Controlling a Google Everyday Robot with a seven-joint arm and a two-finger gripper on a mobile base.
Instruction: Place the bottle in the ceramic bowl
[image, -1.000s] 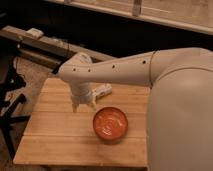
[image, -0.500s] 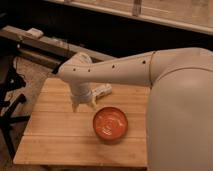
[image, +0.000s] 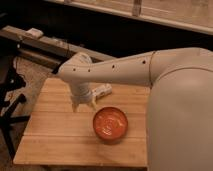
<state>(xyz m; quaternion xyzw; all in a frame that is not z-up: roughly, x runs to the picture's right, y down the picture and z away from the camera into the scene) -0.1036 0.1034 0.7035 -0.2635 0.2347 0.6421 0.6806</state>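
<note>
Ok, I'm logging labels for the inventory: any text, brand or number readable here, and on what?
No readable text anywhere.
bottle, on the wooden table: any label too blurred to read.
ceramic bowl: plain orange-red, no marking.
gripper, above the table left of the bowl, jaws open: no visible lettering.

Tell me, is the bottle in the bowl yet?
Not yet. Nothing looks done: the ceramic bowl is empty. In hand: the gripper hangs open over the table, beside the bottle lying there. Left: grab it, carry it, drop it in.
</note>
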